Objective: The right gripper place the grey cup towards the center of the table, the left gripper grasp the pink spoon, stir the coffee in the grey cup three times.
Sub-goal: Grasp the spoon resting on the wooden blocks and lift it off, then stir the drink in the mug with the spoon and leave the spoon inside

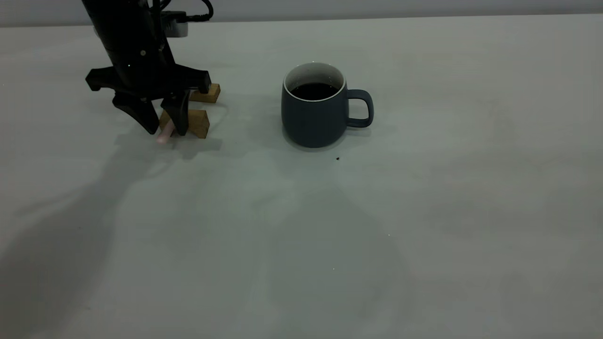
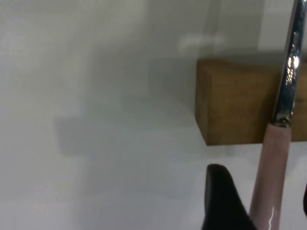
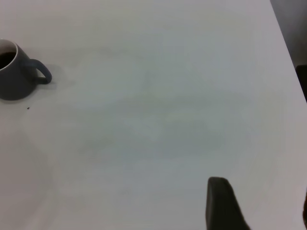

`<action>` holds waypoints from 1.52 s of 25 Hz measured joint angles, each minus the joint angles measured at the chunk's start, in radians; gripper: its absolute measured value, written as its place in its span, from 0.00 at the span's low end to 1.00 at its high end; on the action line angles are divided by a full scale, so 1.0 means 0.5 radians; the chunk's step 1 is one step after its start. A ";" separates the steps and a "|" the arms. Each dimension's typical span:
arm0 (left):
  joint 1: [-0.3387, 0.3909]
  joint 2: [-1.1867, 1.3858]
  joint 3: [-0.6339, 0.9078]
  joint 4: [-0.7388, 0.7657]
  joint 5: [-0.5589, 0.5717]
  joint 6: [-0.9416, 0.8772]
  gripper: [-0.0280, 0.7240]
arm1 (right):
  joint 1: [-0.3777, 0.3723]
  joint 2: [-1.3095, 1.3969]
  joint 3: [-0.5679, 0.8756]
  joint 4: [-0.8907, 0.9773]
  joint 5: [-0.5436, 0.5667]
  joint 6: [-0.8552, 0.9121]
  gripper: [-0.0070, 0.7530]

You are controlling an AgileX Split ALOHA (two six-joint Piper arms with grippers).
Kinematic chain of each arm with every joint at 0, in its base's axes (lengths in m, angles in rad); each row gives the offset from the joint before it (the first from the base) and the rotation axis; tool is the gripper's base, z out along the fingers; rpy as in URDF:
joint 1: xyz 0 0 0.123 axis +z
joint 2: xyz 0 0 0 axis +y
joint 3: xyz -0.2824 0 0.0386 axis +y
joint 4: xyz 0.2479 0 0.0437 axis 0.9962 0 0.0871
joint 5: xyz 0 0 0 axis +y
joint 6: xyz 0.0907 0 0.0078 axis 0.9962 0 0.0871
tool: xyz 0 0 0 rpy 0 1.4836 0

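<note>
Grey cup (image 1: 314, 113) already upright mid-desk, far half, handle to right, coffee (image 1: 314, 91) inside; placing step looks done. Left gripper (image 1: 162, 123) down at far left, jaws apart, straddling pink spoon (image 1: 166, 136); not yet clamped. Spoon rests across wooden blocks (image 1: 198, 123), pink handle end toward near side. Left: close, lift, carry right to cup, stir three times. Blocks sit tight against jaws, could snag. Desk (image 1: 330, 245) between spoon and cup bare. Right gripper (image 3: 259, 206) well right of cup, jaws apart, empty.
</note>
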 joint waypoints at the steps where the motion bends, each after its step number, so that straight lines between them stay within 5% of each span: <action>1: 0.002 0.000 0.000 0.000 0.000 0.000 0.65 | 0.000 0.000 0.000 0.000 0.000 0.000 0.59; 12: 0.002 0.041 0.000 0.004 -0.003 0.000 0.64 | 0.000 0.000 0.000 0.000 0.000 0.000 0.59; 16: 0.002 0.046 0.000 0.004 -0.003 0.000 0.52 | 0.000 0.000 0.000 0.000 0.000 0.000 0.59; 20: 0.002 0.070 0.000 0.004 -0.003 0.001 0.26 | 0.000 0.000 0.000 0.000 0.000 0.000 0.59; 27: 0.002 0.001 -0.220 -0.033 0.305 0.000 0.24 | 0.000 0.000 0.000 0.000 0.000 0.000 0.59; 32: 0.002 -0.132 -0.473 -0.353 0.643 -0.049 0.24 | 0.000 0.000 0.000 0.000 0.000 0.000 0.59; 38: 0.002 -0.158 -0.666 -1.168 0.986 -0.516 0.24 | 0.000 0.000 0.000 0.000 0.000 0.000 0.59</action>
